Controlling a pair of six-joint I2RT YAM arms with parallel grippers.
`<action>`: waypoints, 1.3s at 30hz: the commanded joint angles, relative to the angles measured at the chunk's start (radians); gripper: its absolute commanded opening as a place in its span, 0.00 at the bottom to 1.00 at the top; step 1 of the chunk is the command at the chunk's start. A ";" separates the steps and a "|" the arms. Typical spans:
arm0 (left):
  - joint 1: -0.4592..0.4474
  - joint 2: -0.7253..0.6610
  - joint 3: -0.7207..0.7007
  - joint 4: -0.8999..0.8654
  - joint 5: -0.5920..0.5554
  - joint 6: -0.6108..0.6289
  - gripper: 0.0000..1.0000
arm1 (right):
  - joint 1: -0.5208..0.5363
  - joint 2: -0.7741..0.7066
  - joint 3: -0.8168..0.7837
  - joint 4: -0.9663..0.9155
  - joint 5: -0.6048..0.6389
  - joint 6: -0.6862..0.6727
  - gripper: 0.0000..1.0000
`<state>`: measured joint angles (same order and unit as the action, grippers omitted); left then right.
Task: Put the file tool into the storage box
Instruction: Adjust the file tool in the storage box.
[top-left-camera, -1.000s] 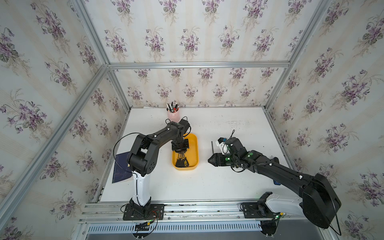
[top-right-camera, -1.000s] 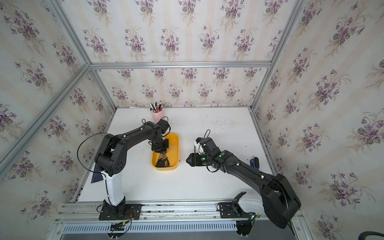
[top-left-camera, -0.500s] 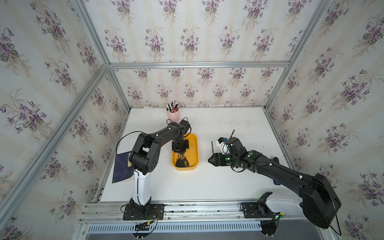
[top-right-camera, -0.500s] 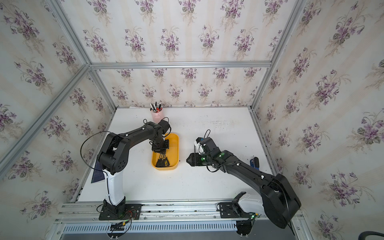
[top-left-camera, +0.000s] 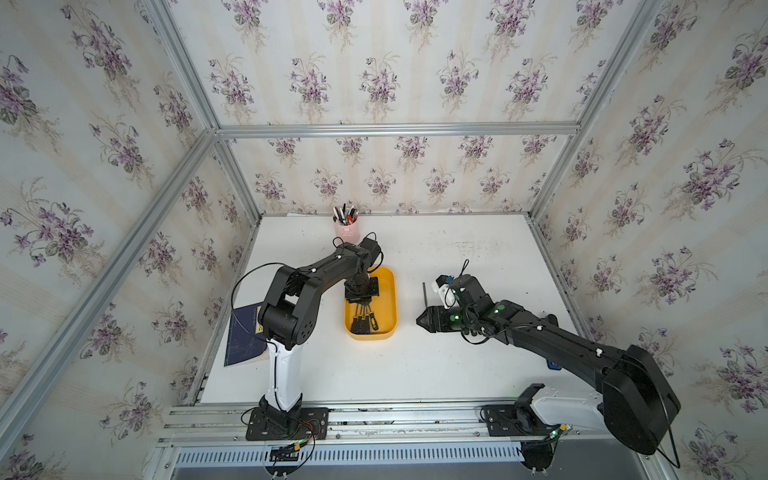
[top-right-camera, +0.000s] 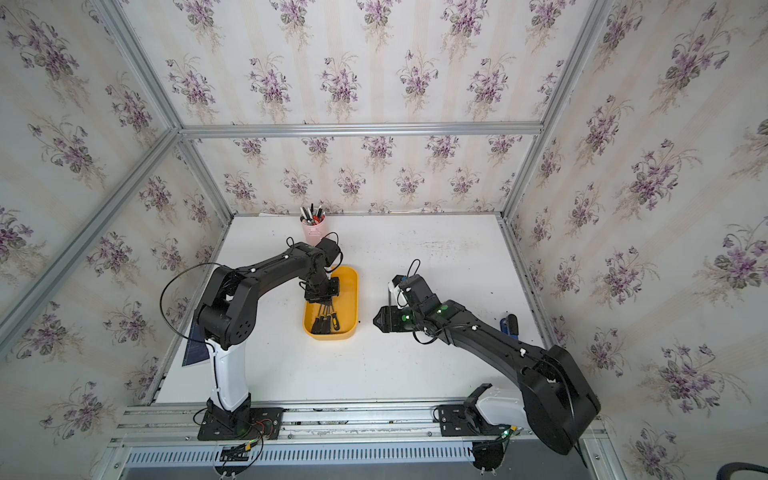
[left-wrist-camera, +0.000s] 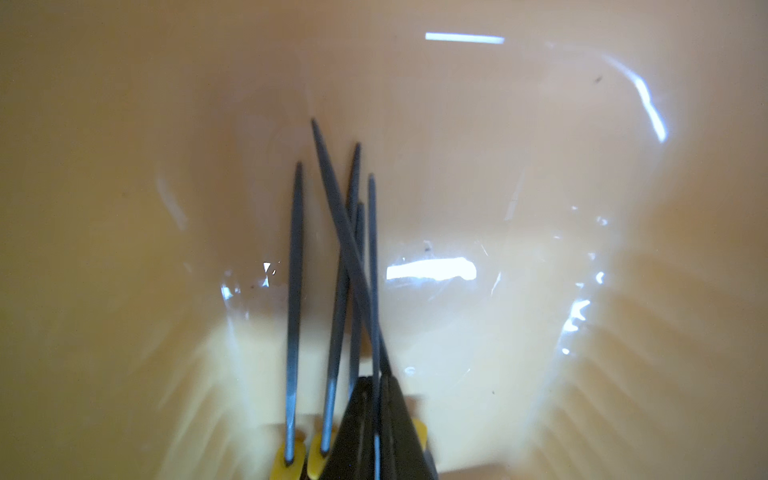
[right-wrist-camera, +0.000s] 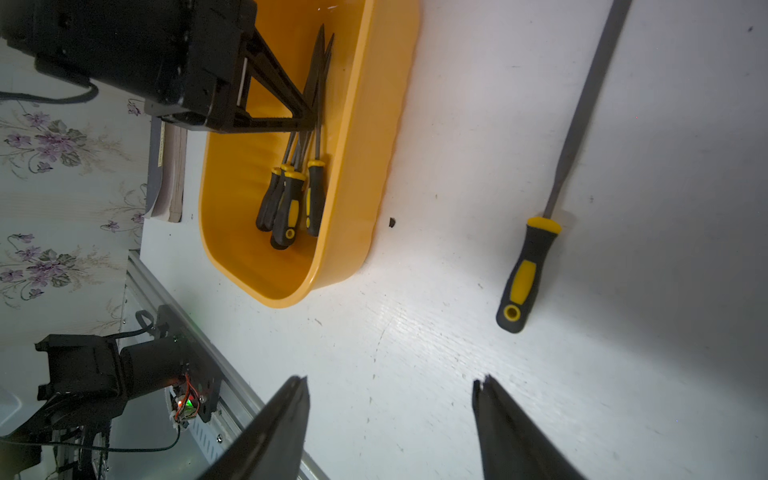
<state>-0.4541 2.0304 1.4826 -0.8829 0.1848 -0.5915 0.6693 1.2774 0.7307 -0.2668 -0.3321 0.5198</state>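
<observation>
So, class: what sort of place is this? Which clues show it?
Likely a robot test cell: left arm and right arm bolted to a rail, a table, wallpapered panels in a metal frame.

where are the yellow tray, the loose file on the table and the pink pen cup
yellow tray (top-left-camera: 387, 299), in a top view, on the bare floor inside it
loose file (right-wrist-camera: 524, 275), right wrist view, on the yellow patch of its handle
pink pen cup (top-left-camera: 346, 235), in a top view, on its pink side

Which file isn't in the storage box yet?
The lone file lying on the white table, near the open right gripper. The other files lie bundled inside the yellow storage box.
</observation>
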 joint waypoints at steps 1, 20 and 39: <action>0.000 -0.012 0.004 0.001 0.011 0.016 0.05 | 0.002 0.002 0.006 -0.002 0.006 -0.004 0.68; -0.009 -0.001 -0.028 0.028 0.024 0.036 0.03 | 0.001 -0.002 0.005 -0.005 0.008 -0.006 0.68; -0.043 0.021 0.015 0.026 -0.004 0.061 0.04 | 0.001 -0.021 -0.009 -0.008 0.009 -0.001 0.68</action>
<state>-0.4961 2.0510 1.4937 -0.8429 0.2047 -0.5499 0.6693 1.2636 0.7235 -0.2672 -0.3294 0.5201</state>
